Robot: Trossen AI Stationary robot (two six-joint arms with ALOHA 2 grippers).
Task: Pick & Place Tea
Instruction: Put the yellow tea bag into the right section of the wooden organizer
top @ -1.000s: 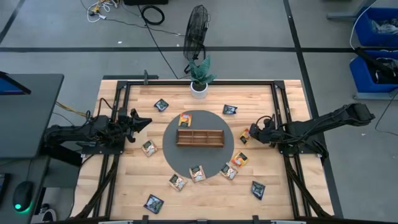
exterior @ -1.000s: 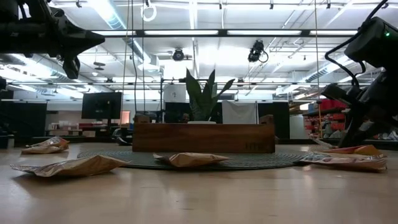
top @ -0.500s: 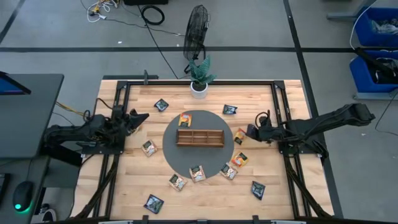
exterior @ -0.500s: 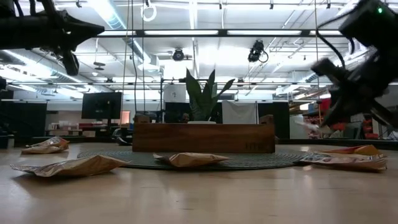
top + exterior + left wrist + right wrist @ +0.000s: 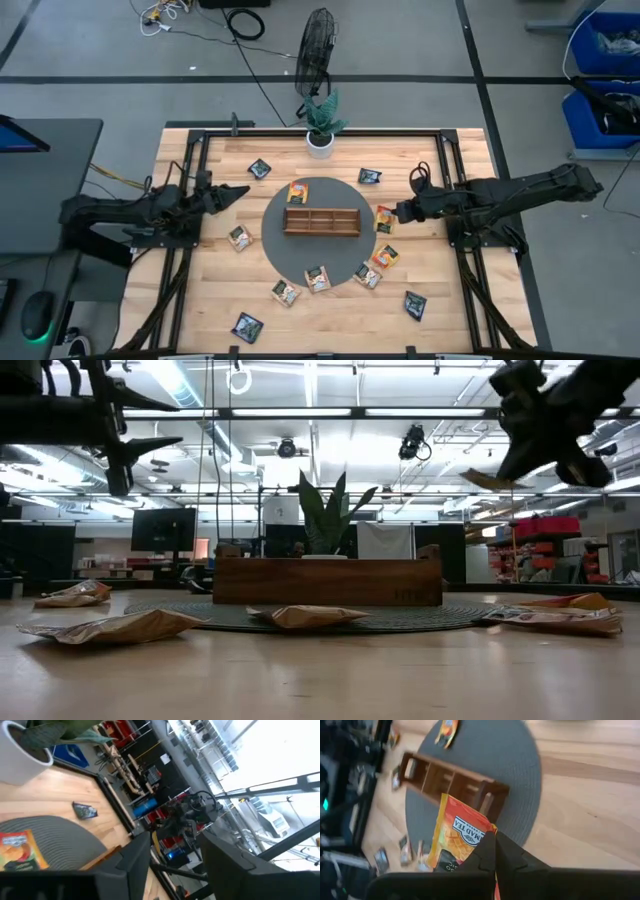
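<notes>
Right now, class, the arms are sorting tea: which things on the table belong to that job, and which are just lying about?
Part of the job:
- orange sachet, held up by the right pincer
- loose sachets scattered on the table
- wooden tray on the round grey mat
- left pincer, open and empty

Just lying about:
- potted plant at the far edge

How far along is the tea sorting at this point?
Early. The wooden tray looks empty. The right gripper, shut on an orange sachet, holds it raised beside the tray. Eleven or so sachets lie on the mat and table. The left gripper hovers open, empty.
</notes>
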